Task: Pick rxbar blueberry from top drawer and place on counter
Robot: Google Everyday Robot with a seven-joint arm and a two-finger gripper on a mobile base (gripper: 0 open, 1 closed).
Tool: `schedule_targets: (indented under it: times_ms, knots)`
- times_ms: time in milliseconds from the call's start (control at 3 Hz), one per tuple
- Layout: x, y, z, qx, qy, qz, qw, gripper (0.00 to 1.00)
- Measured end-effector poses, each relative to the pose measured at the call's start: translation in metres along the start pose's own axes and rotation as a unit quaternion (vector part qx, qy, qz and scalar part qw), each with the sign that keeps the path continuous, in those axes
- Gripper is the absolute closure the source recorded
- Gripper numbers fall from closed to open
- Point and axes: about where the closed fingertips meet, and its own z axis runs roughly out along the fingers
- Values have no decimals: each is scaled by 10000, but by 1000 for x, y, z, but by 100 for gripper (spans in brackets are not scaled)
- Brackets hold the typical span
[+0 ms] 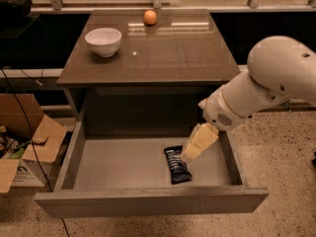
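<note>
The top drawer is pulled wide open below the counter. The rxbar blueberry, a dark wrapper with white lettering, lies flat on the drawer floor right of the middle. My gripper reaches down into the drawer from the right, its cream fingers right over the bar's upper right end. The white arm comes in from the right edge.
A white bowl and an orange fruit sit at the back of the counter. An open cardboard box stands on the speckled floor to the left. A black cable hangs down on the left side.
</note>
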Motion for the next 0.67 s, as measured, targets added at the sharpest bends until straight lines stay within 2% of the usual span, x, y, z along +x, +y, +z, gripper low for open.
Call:
schedule_targets:
  times_ms: [333,667]
  knots:
    - [16,-7,35,-201,-326,43,9993,0]
    - [17,-7,39,-219,-356,66,9991,0]
